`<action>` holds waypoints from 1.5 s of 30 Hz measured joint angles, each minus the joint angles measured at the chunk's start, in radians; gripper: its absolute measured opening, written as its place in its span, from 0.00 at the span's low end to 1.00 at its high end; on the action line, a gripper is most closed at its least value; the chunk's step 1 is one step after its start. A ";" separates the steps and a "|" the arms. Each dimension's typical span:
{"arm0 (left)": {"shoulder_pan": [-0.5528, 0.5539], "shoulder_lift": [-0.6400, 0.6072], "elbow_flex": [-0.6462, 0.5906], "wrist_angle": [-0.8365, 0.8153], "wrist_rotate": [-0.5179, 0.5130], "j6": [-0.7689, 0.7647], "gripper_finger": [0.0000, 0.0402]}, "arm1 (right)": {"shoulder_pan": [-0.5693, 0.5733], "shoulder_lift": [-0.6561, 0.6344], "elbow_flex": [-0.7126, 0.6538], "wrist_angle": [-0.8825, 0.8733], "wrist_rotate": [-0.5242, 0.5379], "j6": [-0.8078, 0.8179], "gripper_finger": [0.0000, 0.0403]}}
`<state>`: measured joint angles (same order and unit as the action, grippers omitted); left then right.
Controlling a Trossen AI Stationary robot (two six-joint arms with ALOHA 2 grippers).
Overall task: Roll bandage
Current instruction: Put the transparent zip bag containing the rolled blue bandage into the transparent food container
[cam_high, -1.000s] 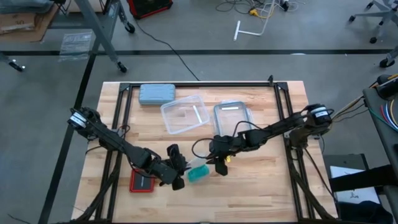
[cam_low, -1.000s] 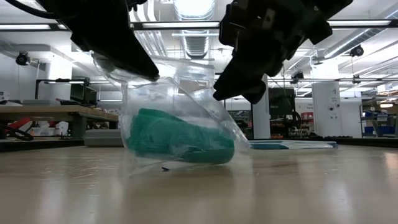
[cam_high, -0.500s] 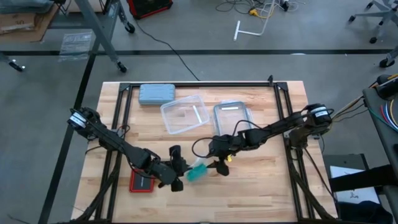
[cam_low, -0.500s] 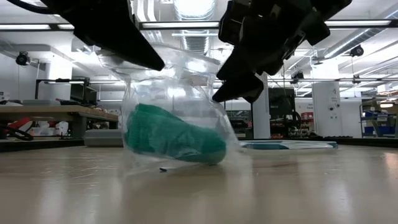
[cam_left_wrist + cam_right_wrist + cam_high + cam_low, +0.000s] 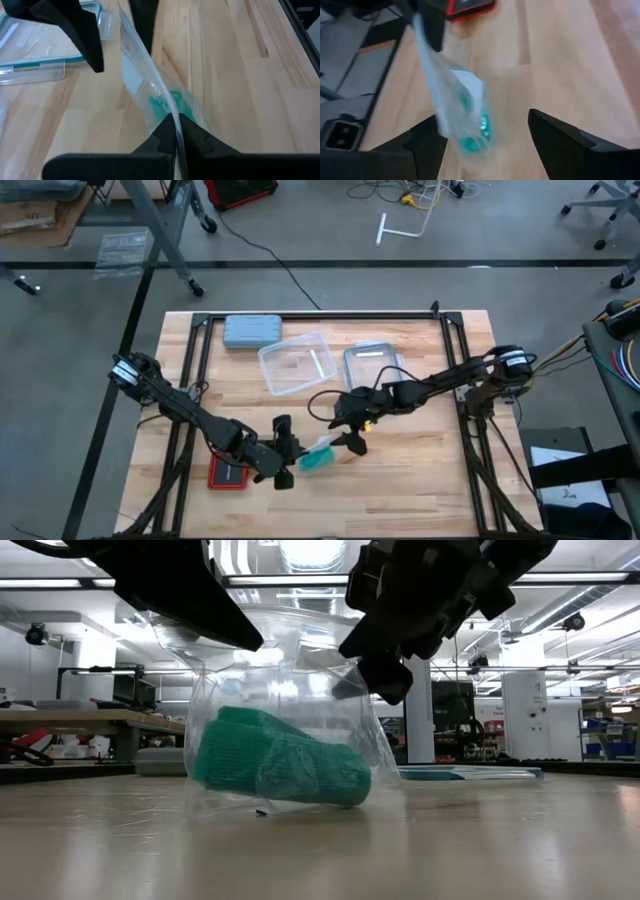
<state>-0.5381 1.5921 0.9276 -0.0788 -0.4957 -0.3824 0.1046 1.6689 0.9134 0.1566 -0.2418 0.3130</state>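
Bandage location: the teal-green soft cloth bandage [image 5: 280,768] lies as a compact roll inside a clear thin plastic bag [image 5: 290,680], which rests on the light wooden slatted bench [image 5: 450,840] near its front edge, between the two arms. Rolled; bagged.

Risks from here, as judged:
- The bag is held along one top edge only. If the left end effector [image 5: 176,131] lifts or tugs, the film may slip out of the pinch and the bag drops back.
- The film is slack and the bandage sits low, tilted. A pull from one side alone likely drags bag and bandage together across the bench instead of opening the mouth.
- The right fingers could catch film and cloth together, or snag the stretchy cloth and draw it out as a tangle, which would undo the roll.
- Both end effectors sit close over the bag; contact between them is possible.

Pose, near to far:
- Left end effector: low near the front of the bench, fingers closed tight on the bag's upper edge, film running out from between them.
- Right end effector [image 5: 485,132]: just beyond and above the bag, fingers spread wide, nothing held, bag roughly between them. Arm reaches in from the right side, elbow well back.
- Near the front: red flat rectangular device [image 5: 229,472] beside the left arm. Farther back: two clear plastic containers [image 5: 296,363] mid-bench; grey-blue hard rectangular case [image 5: 251,330] at the far edge.
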 joint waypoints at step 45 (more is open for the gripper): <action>-0.027 -0.188 0.054 -0.041 -0.128 0.085 0.35 | -0.285 -0.194 0.166 -0.117 0.072 -0.210 0.00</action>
<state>-0.5651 1.4041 0.9813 -0.1202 -0.6235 -0.2974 -0.1805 1.4754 1.0793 0.0396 -0.1696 0.1030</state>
